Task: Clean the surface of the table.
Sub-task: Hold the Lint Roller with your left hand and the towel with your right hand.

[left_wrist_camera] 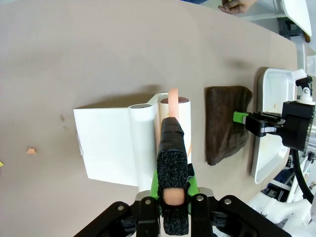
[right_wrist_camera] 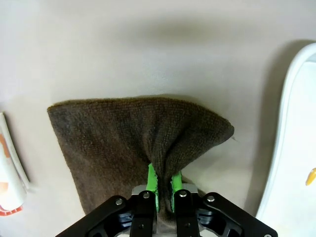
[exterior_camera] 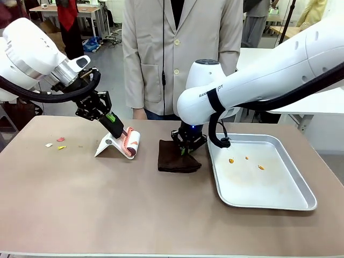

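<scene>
The rigid, smooth tabletop (exterior_camera: 134,209), spanning the foreground, wants wiping, not gripping: the right claw (exterior_camera: 185,150) pinches a soft brown cloth (exterior_camera: 173,161) by its fold mid-tabletop, while the left claw (exterior_camera: 114,123) clamps a roller (exterior_camera: 131,143) by its handle.

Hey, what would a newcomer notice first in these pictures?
Likely the two grippers mid-table: the left gripper is shut on the salmon-pink handle of a white roller by a white plastic stand, while the right gripper pinches a dark brown towelling cloth lying on the brownish-taupe table. Next, the shiny silver metal tray at the right holding orange crumbs, and small coloured scraps at the table's left.
</scene>
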Controlling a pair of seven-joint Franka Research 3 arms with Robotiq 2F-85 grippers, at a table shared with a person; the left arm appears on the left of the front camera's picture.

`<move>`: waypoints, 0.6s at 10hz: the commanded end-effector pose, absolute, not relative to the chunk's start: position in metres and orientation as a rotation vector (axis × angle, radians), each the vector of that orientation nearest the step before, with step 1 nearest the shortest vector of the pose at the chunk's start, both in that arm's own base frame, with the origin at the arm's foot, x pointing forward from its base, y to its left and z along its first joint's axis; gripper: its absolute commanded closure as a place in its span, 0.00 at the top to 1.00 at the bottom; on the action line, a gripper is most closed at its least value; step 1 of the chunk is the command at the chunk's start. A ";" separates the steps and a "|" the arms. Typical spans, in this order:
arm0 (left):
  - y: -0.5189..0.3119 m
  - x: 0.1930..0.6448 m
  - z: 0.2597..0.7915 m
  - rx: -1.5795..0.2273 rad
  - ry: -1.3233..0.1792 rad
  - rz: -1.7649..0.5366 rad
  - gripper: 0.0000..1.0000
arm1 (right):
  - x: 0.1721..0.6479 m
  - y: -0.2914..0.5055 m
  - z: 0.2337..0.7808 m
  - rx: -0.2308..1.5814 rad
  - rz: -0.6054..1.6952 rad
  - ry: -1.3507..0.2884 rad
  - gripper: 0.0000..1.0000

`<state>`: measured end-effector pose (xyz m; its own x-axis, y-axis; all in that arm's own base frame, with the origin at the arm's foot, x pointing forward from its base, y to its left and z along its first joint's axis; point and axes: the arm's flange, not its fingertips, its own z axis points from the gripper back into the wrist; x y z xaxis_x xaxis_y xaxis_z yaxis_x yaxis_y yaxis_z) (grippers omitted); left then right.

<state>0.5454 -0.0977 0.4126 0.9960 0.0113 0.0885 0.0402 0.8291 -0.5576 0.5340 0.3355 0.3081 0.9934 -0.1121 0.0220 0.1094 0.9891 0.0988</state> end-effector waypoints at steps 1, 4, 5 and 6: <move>-0.090 0.543 0.419 -0.612 -0.103 -0.024 0.00 | 0.532 0.326 0.307 0.128 -0.107 -0.009 0.00; -0.087 0.532 0.434 -0.689 -0.162 -0.084 0.00 | 0.522 0.284 0.339 0.383 -0.059 -0.008 0.00; -0.085 0.527 0.441 -0.738 -0.180 -0.107 0.00 | 0.518 0.266 0.348 0.522 -0.016 0.002 0.00; -0.080 0.520 0.447 -0.796 -0.208 -0.123 0.00 | 0.513 0.250 0.356 0.663 0.029 -0.001 0.00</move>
